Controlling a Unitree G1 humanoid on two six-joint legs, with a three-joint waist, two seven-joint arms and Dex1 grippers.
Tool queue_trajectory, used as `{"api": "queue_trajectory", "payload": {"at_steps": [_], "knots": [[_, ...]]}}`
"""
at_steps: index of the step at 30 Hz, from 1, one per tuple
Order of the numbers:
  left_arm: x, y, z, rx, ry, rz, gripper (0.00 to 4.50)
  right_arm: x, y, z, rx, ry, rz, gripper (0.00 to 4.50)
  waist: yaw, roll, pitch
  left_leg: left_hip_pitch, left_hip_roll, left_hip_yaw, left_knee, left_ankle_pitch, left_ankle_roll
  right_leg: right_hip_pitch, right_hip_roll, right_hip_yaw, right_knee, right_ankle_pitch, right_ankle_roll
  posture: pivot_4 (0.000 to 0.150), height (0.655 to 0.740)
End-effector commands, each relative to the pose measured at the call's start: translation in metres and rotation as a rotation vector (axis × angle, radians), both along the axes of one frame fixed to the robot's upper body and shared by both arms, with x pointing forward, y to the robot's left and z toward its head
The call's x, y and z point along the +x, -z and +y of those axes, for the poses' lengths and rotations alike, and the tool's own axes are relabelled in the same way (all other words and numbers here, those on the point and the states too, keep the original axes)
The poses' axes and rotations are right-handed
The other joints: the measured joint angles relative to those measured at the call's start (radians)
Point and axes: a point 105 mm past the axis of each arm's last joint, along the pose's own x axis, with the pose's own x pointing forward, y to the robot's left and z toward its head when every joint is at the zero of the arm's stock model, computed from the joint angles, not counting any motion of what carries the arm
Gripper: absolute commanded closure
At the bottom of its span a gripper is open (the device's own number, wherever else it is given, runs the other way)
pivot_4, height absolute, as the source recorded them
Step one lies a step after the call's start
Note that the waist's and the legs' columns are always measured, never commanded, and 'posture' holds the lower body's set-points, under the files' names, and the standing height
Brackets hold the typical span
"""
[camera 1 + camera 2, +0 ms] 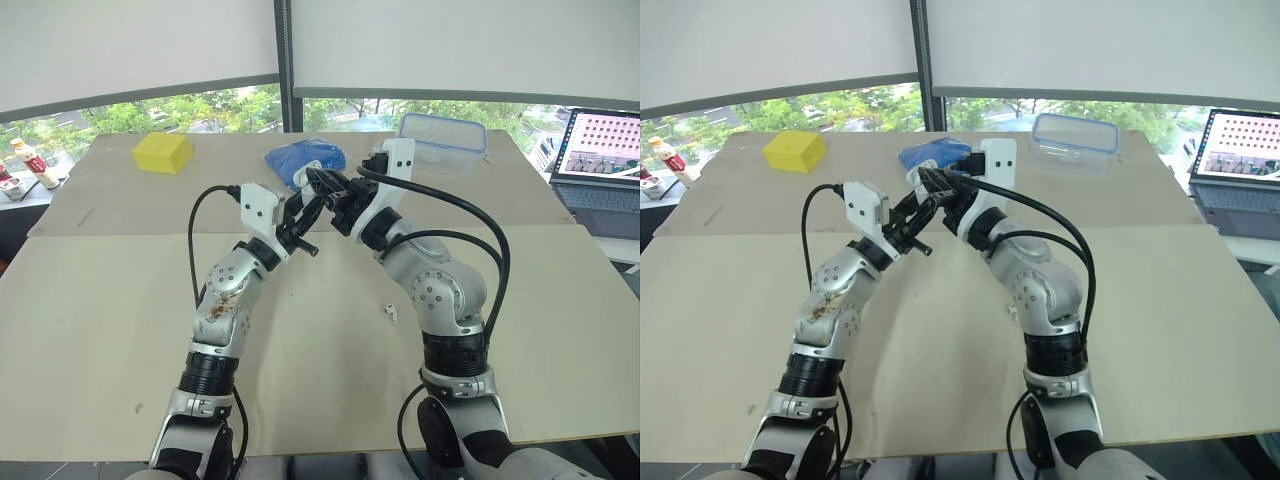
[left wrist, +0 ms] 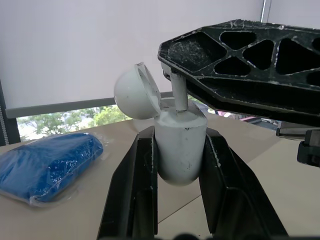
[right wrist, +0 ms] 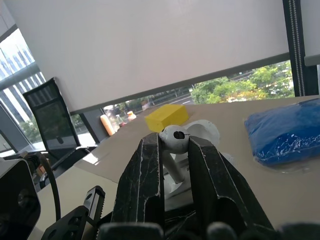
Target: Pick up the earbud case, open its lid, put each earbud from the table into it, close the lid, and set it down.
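Note:
My left gripper (image 2: 180, 136) is shut on the white earbud case (image 2: 180, 150), holding it upright above the table with its round lid (image 2: 134, 92) tipped open. My right gripper (image 3: 173, 144) is shut on a white earbud (image 3: 173, 136), and the earbud's stem (image 2: 179, 94) points down into the case's mouth. In the head views the two grippers meet over the middle of the table, left gripper (image 1: 305, 228) below right gripper (image 1: 322, 186). A second white earbud (image 1: 391, 311) lies on the table beside my right forearm.
A blue pouch (image 1: 300, 160) lies just behind the grippers. A yellow block (image 1: 164, 152) sits far left and a clear lidded container (image 1: 443, 140) far right. A laptop (image 1: 605, 160) stands past the table's right edge, with bottles (image 1: 30, 162) at the far left.

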Motion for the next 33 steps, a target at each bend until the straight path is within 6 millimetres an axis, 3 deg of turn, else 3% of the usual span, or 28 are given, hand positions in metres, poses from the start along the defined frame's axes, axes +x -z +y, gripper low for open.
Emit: {"api": "queue_trajectory", "payload": {"at_steps": [1,33], "knots": [[-0.005,-0.019,-0.003,-0.014,0.013,-0.072,3.89,-0.005,-0.007,0.002,0.014,-0.008,-0.035,4.15,0.0,0.0,0.0,0.0,0.0,0.0,0.0,0.0,0.0,0.0,0.0,0.0,0.0,0.0,0.0,0.15,0.74],[-0.012,-0.017,-0.008,0.042,0.035,-0.111,3.89,-0.011,0.011,0.02,-0.026,-0.067,0.0,4.15,0.0,0.0,0.0,0.0,0.0,0.0,0.0,0.0,0.0,0.0,0.0,0.0,0.0,0.0,0.0,0.15,0.74]]}}
